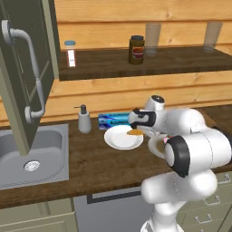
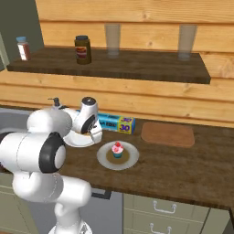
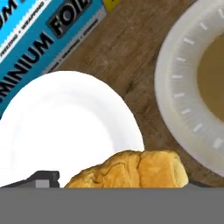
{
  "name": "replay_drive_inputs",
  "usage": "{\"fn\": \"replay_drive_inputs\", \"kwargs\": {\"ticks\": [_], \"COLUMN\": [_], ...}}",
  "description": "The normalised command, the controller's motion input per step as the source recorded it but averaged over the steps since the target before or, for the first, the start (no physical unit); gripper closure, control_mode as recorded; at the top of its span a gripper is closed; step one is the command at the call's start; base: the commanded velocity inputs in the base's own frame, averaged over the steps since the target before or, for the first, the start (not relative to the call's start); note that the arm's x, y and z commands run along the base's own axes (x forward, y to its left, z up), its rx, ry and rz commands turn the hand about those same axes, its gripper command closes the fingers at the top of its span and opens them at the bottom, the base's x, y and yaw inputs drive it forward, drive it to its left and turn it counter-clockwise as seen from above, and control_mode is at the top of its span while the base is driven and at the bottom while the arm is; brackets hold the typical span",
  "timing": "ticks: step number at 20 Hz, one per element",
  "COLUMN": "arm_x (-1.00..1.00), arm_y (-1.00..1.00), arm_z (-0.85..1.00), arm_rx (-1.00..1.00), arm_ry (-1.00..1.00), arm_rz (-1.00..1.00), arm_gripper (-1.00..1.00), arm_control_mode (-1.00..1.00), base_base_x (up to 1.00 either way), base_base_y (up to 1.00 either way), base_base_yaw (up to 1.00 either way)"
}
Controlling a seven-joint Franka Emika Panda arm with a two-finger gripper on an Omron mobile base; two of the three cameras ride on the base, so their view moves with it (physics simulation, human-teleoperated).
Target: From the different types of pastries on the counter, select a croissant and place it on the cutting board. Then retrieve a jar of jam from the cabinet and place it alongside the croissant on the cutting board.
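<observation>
Above the white plate (image 1: 121,138) on the counter (image 1: 90,167) we see the gripper (image 1: 138,131) with the croissant (image 3: 131,169) at its tips; the pastry appears clamped between the jaws, though the fingers are mostly hidden behind it, so we say this with some caution. Just behind the plate lies a blue foil box (image 2: 116,122). To the right, a grey plate (image 2: 130,157) carries the pink cupcake (image 2: 118,150), and the cutting board (image 2: 167,134) lies farther right, near the wall. At the far left, the cabinet (image 1: 25,68) door hangs open over the sink (image 1: 50,158).
</observation>
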Motion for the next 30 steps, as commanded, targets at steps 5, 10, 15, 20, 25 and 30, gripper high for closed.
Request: {"fn": "replay_drive_inputs", "kwargs": {"ticks": [5, 10, 15, 20, 25, 30], "arm_x": [-0.11, 0.0, 0.0, 0.0, 0.06, 0.33], "arm_y": [-0.54, -0.74, -0.98, -0.93, -0.6, -0.59], "arm_z": [0.96, 0.43, 0.32, 0.06, -0.36, -0.2], "arm_rx": [0.02, 0.0, 0.0, 0.03, 0.01, 0.04], "arm_ry": [0.01, 0.11, 0.07, 0.02, 0.0, 0.0], "arm_rz": [-0.1, -0.09, -0.03, -0.02, -0.03, -0.01], "arm_gripper": [1.0, 1.0, 1.0, 1.0, 1.0, 1.0], "arm_control_mode": [-1.0, -1.0, -1.0, -1.0, -1.0, -1.0], "base_base_x": [0.0, 0.0, 0.0, 0.0, 0.0, 0.0], "base_base_y": [0.0, 0.0, 0.0, 0.0, 0.0, 0.0], "base_base_yaw": [0.0, 0.0, 0.0, 0.0, 0.0, 0.0]}}
